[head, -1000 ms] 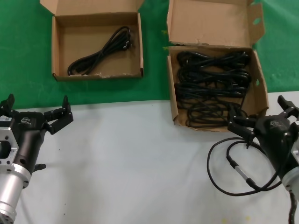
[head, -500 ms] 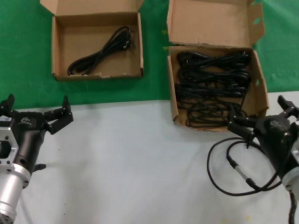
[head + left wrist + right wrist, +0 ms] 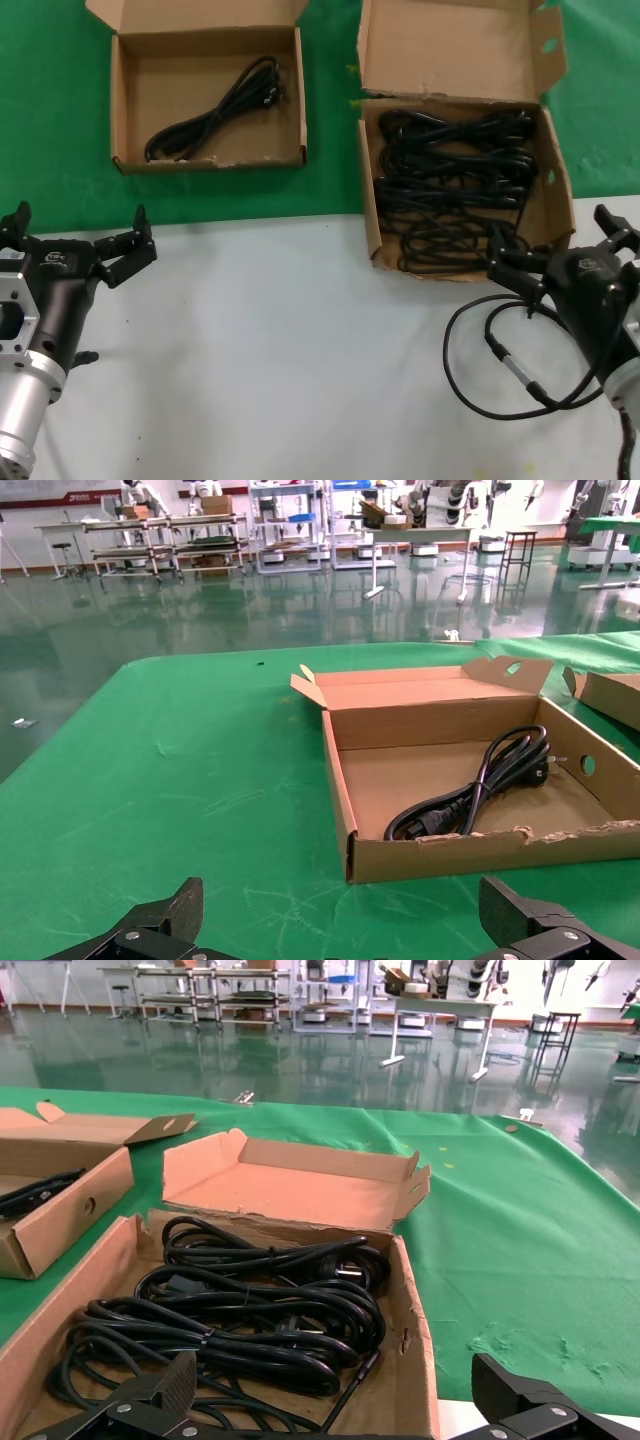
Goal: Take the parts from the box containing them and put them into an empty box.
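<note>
Black rubbery power cords (image 3: 455, 190) lay piled in looped bundles, one above another, filling the larger box (image 3: 553, 215) on the robot's right; exact count could not be told, roughly five or six bundles. That box sat with its rear on the green cloth (image 3: 50, 120) and its torn front wall over the pale table surface (image 3: 280, 350), open flap with small oval slots lying flat behind. Smaller shallow box (image 3: 135, 100) stood well apart to the left on the green cloth, slotted flap folded back flat, and it was not bare: one cord (image 3: 215, 112) lay diagonally across its floor. Two boxes in all. Right gripper (image 3: 558, 255) hovered at the front edge of the larger box, fingers spread, grasping nothing. Just below it a thin black cable (image 3: 470, 370) with a silver connector looped on the table. Left gripper (image 3: 78, 240) hung over the pale surface near the cloth's edge, fingers spread wide, nothing held.
</note>
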